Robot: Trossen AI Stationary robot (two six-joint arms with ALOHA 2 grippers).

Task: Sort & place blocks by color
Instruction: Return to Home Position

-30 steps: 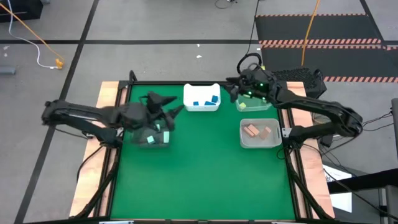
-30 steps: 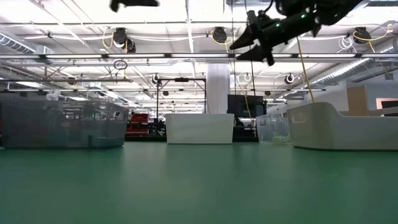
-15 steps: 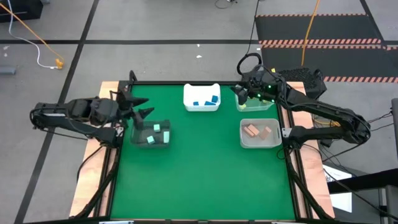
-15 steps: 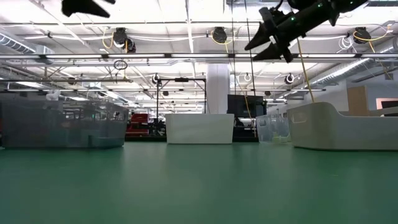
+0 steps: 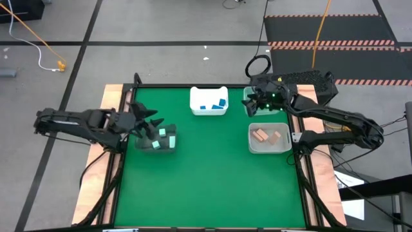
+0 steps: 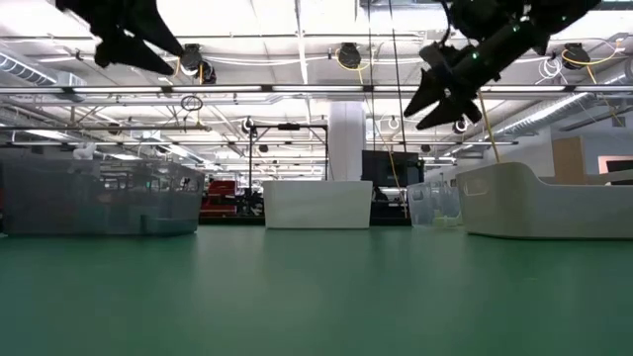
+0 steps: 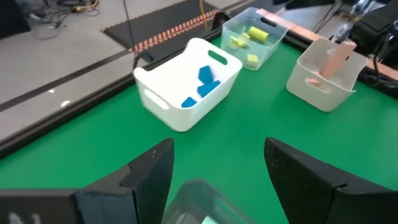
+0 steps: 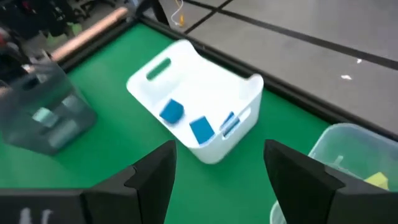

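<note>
Every block I can see lies in a bin: blue blocks in the white bin, yellow blocks in the clear bin, tan-pink blocks in the pale bin, and mint blocks in the grey bin. My left gripper is open and empty, raised over the grey bin's left end. My right gripper is also open and empty, and hangs high between the white and the clear bin. Both wrist views show spread fingers with nothing between them.
The four bins stand in the far half of the green mat. The near half is bare mat. Wooden borders run along the left and right sides of the table. Cables and a striped floor mat lie beyond the far edge.
My left gripper has pulled back from above the grey bin toward the table's left edge, then come partway back and lower. My right gripper has drifted toward the right, over the clear bin's left end, and sunk a little. No block has moved.
</note>
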